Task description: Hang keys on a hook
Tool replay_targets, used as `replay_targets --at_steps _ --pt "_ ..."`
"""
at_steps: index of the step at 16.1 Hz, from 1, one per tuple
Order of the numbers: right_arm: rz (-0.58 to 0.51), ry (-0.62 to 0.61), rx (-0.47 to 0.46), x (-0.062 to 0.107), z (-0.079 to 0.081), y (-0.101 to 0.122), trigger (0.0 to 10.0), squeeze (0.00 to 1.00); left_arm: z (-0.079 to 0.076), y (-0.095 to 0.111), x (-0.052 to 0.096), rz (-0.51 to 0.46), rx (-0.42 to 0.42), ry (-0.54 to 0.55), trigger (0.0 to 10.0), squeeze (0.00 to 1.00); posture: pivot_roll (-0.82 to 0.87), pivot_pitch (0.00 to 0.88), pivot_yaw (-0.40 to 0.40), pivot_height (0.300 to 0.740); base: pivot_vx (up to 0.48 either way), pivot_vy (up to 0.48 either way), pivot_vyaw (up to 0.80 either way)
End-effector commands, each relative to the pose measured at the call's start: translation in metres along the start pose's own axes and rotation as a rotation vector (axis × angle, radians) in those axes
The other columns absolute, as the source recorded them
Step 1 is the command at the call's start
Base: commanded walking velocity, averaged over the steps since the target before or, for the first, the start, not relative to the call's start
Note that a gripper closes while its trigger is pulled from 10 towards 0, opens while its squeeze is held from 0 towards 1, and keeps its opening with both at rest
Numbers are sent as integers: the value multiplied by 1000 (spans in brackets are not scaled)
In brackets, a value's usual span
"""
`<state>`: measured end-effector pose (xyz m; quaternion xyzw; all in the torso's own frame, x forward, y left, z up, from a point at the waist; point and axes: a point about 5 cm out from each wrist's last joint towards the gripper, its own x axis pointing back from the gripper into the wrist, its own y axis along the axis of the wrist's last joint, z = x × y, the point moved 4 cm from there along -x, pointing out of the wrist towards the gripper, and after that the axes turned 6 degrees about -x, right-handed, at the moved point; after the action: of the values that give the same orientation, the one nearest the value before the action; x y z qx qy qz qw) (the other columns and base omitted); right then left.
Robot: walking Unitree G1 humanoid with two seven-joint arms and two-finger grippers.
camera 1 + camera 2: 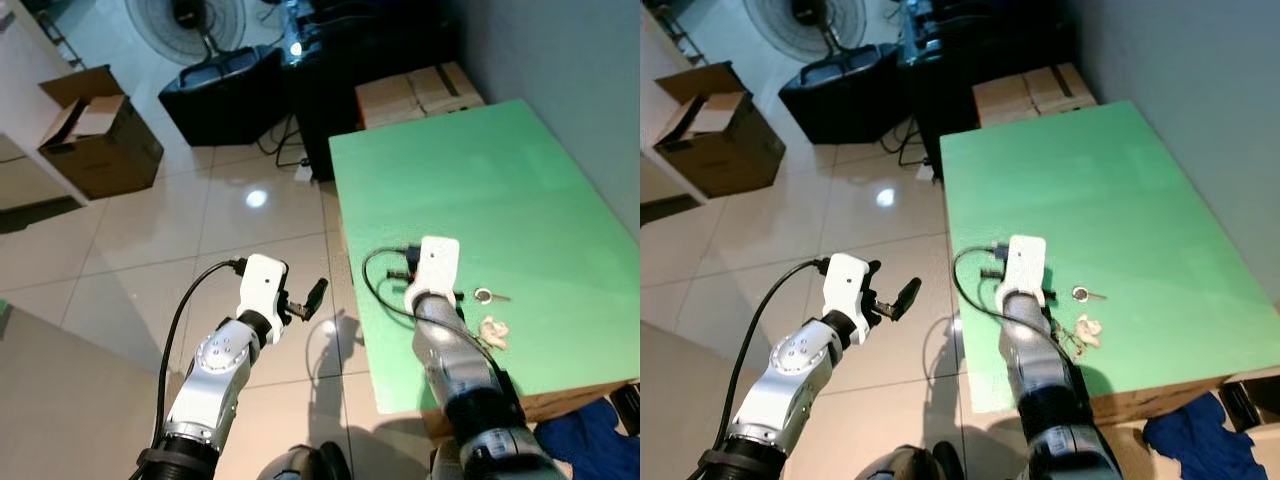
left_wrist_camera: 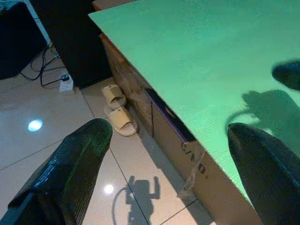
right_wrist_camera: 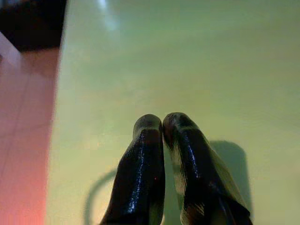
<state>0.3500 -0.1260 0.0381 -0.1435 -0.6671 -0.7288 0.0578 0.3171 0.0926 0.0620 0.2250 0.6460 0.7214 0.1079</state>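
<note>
A small hook with a round base lies on the green table near its front. A cream charm lies just in front of the hook. My right arm reaches over the table's front left part, its white wrist housing a little left of the hook. In the right wrist view my right gripper is shut, fingertips touching, nothing between them, low over the green top. My left gripper hangs open over the tiled floor left of the table, its fingers spread wide and empty.
A grey wall runs along the table's right side. Cardboard boxes and black equipment stand beyond the table, with a fan and an open carton at the far left. Slippers lie by the table's base. Blue cloth sits at the front right.
</note>
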Motion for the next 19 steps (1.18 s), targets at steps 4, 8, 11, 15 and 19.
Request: replay_targets --at_steps 4,8,11,15,19 --pt "82 -99 161 3 -27 -28 10000 0 6 -5 0 18 1 21 10000 0 -265 92 257 740 0 0 0" --pt "124 -135 250 5 -40 -41 10000 0 8 -3 -3 13 -3 23 10000 0 -263 84 257 740 0 0 0" --pt "132 -162 267 11 -43 -50 10000 1000 12 -2 -2 9 -4 32 10000 0 -256 78 255 740 0 0 0" --pt "99 -161 257 9 -40 -43 10000 1000 12 -2 -2 7 -8 32 10000 0 -255 76 255 740 0 0 0" --pt "73 -161 216 14 -36 -35 10000 1000 13 -2 -2 7 -8 33 10000 0 -258 85 255 740 0 0 0"
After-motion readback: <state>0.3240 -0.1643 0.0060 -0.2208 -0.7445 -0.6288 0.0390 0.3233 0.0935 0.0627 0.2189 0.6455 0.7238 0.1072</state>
